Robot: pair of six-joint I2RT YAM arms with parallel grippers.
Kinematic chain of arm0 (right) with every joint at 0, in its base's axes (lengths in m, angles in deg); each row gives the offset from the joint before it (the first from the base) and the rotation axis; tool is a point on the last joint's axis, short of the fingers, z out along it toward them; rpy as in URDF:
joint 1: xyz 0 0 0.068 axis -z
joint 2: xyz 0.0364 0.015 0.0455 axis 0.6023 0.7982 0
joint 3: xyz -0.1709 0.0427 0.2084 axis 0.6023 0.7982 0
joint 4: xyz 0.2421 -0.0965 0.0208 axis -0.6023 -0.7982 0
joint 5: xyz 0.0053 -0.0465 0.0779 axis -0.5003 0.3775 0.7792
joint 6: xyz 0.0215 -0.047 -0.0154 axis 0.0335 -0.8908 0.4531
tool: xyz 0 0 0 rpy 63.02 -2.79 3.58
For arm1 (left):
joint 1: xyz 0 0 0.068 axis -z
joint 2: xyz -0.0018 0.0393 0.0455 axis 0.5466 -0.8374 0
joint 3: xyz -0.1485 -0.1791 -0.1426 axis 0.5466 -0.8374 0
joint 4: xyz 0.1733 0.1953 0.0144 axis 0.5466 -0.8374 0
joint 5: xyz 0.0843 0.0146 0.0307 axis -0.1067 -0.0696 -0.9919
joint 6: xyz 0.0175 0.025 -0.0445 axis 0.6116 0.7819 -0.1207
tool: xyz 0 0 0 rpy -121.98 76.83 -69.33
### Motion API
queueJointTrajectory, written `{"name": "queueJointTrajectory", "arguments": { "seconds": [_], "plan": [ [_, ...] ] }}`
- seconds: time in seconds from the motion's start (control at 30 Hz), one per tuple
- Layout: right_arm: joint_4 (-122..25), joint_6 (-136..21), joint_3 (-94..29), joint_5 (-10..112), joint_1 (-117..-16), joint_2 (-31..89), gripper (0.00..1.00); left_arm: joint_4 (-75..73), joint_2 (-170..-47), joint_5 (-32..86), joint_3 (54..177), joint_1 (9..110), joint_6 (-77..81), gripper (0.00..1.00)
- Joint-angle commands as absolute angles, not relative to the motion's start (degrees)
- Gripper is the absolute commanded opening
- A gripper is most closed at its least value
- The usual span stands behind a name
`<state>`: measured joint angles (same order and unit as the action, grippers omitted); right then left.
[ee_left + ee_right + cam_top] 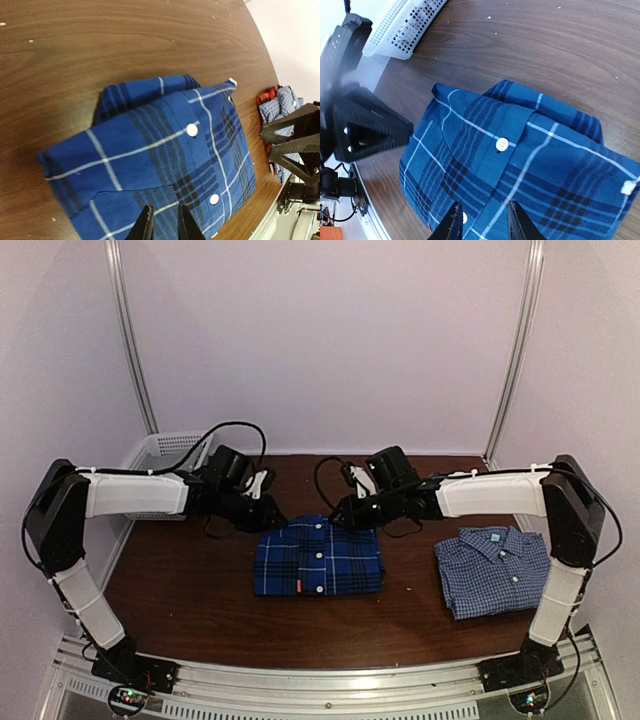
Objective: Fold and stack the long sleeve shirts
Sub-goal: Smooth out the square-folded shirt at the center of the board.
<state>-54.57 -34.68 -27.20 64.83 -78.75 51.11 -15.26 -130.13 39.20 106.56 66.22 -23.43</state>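
Plaid shirt (318, 558) lies folded flat at bench (200, 610) centre in the top view. Check shirt (492, 570) is folded at centre right, well apart from it. Left claw (164, 220) and right claw (483, 215) both hover over plaid's upper edge, jaws part open, right a bit wider, nothing held. Stacking not yet done, I judge. Check shirt lies right of both claws, so right arm is nearer. Plaid's long side runs left-right.
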Motion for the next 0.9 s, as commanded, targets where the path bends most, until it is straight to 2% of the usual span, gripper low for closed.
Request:
{"name": "queueJointTrajectory", "arguments": {
  "seconds": [0.0, 0.17, 0.4, 0.87],
  "plan": [
    [-56.23, -36.02, -31.83, 62.79, -79.89, 56.87, 0.32, -13.92, -134.47, 38.65, 108.36, 68.19, -24.99, 0.14],
    [-59.16, -37.24, -38.21, 61.85, -78.75, 64.92, 0.28, -15.62, -141.16, 37.86, 114.08, 68.05, -23.10, 0.13],
    [-58.64, -35.45, -42.58, 65.62, -73.82, 72.59, 0.28, -18.31, -151.83, 36.45, 121.66, 64.93, -20.87, 0.13],
    [-54.96, -31.55, -40.64, 73.70, -67.12, 74.77, 0.34, -18.02, -155.11, 35.03, 121.37, 59.37, -20.40, 0.13]
  ]
}}
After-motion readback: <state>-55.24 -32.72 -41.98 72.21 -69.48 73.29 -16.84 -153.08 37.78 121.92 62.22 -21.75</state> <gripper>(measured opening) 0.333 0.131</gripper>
